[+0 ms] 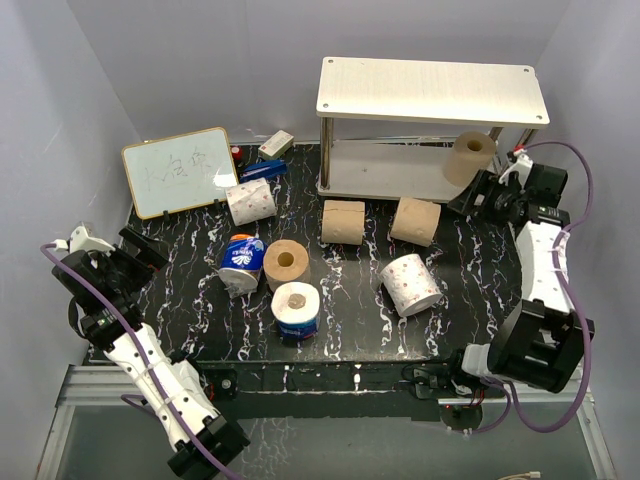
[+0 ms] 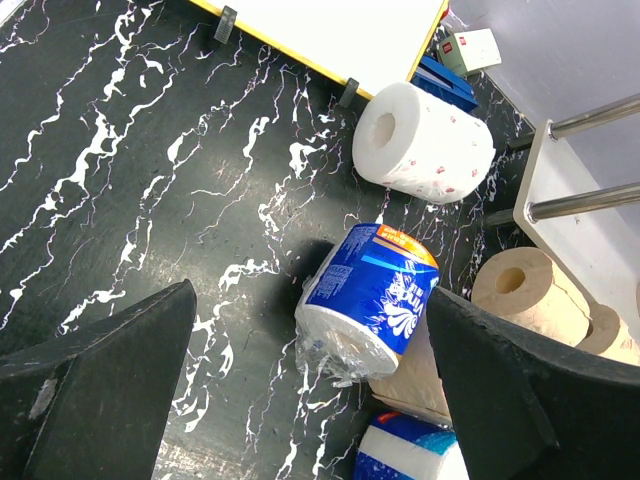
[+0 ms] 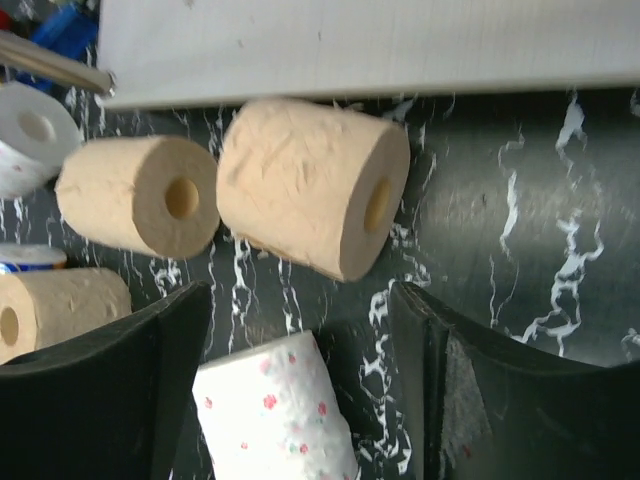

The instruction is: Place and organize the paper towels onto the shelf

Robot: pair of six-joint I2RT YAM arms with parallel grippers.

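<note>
Top external view, starting far left: the left hand [image 2: 310, 295] hangs over the black marbled desk [image 1: 200, 320], fingers spread wide and gripping nothing. The left wrist view looks slantwise across the desk between them at the blue-wrapped roll [image 1: 241, 262]. Behind that hand leans the whiteboard [image 1: 180, 170], and just right of it a white spotted roll [image 1: 250, 200] lies on its side.

Moving in, the blue-wrapped roll lies tipped just beside an upright tan roll [image 1: 285, 262], its core facing up. In front of that pair stands a blue-banded roll [image 1: 296, 312].

Centre now: the left tan roll [image 1: 343, 221] and the right tan roll [image 1: 415, 221] lie side by side on the desk, just in front of the shelf [image 1: 430, 90]. Nearer the arms, a second spotted roll [image 1: 411, 284] lies alone.

Over to the right, a fourth tan roll [image 1: 469, 157] sits at the right end of the shelf's lower board, under the top board. The right hand [image 3: 300, 290] is just beside it. Its fingers are parted with nothing between them, and I cannot tell whether it touches that roll.
</note>
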